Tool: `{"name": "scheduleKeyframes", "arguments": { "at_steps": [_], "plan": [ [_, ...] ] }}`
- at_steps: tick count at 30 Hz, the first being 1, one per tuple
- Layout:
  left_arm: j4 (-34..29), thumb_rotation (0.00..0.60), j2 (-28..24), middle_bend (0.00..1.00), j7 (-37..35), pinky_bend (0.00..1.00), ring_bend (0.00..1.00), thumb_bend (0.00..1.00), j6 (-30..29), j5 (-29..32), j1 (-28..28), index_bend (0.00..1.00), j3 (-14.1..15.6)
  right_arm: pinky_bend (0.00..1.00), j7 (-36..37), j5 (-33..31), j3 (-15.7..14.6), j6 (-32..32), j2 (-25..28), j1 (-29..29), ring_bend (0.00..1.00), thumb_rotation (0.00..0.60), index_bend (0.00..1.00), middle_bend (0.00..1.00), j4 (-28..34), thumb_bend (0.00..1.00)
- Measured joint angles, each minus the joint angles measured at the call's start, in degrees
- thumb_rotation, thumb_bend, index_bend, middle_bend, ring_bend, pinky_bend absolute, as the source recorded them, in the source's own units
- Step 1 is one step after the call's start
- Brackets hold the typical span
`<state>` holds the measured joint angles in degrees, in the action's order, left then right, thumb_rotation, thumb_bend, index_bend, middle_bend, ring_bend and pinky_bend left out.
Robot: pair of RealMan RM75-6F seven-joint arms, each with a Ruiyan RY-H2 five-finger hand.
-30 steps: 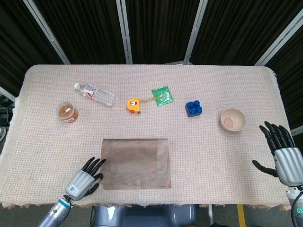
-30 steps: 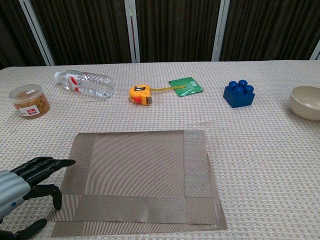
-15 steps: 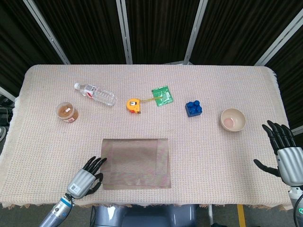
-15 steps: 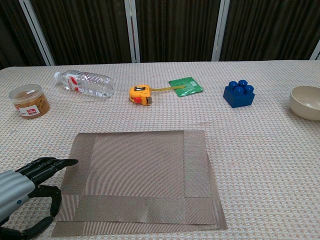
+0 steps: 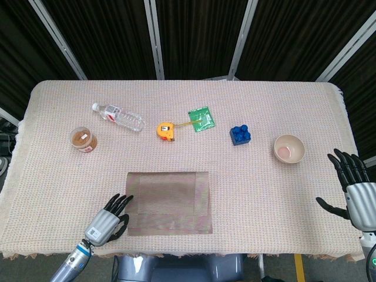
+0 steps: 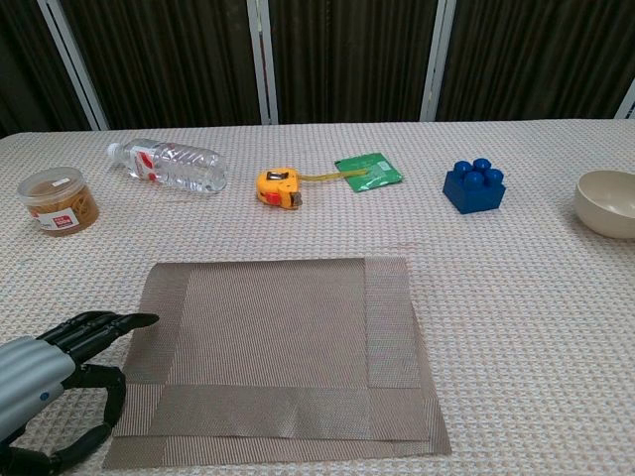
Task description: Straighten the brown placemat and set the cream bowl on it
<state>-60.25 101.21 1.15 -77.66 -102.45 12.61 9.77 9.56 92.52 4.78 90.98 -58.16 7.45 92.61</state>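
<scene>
Right, the brown placemat (image 5: 169,202) lies flat near the front edge of the surface (image 5: 264,200), a little left of centre. Its long axis runs left to right, and its edges sit square with the front edge. In the chest view its near and right borders show a doubled band, as if one layer overlaps another, and the near right corner (image 6: 437,436) sticks out slightly past the upper layer.

The left hand (image 5: 108,218) rests just beside the placemat's near left corner, fingers spread apart and pointing toward the mat, holding nothing. From the chest view its dark fingertips (image 6: 134,320) reach right up to the mat's left edge; whether they actually touch it, I cannot tell.

Over on the far right sits the cream bowl (image 5: 289,148), upright, mouth up, well apart from the placemat. The right hand (image 5: 355,191) hangs near the right edge of the surface, just beyond the bowl, fingers fanned out and empty.

Across the back runs a row of other things: a blue toy block (image 5: 240,134), a green packet (image 5: 201,119), a yellow tape measure (image 5: 166,130), a clear water bottle (image 5: 118,117) lying on its side, and a small lidded jar (image 5: 83,140) at the left.
</scene>
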Motion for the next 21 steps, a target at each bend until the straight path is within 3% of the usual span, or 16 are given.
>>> {"name": "scheduleKeyframes", "arguments": {
  "at_steps": [11,17,21],
  "plan": [
    [-6.4,0.6,-1.7,0.0,-1.9,0.0,0.0,0.56,-0.5,1.0,1.8,0.66,-2.3,0.0,-0.3,0.1,0.2,0.2,-0.1,-0.1,0.0,0.6,0.0,0.0,0.0,0.04],
    [-14.6,0.6,-4.1,0.0,-2.0,0.0,0.0,0.57,2.0,3.2,5.6,0.69,-7.1,0.0,-0.6,-0.3,0.4,-0.1,-0.3,-0.1,0.0,0.6,0.0,0.0,-0.3,0.04],
    [-21.3,0.6,-7.1,0.0,0.0,0.0,0.0,0.58,6.4,7.2,9.2,0.69,-12.5,0.0,-0.8,-0.4,0.4,-0.3,-0.4,0.0,0.0,0.6,0.0,0.0,-0.6,0.04]
  ]
}}
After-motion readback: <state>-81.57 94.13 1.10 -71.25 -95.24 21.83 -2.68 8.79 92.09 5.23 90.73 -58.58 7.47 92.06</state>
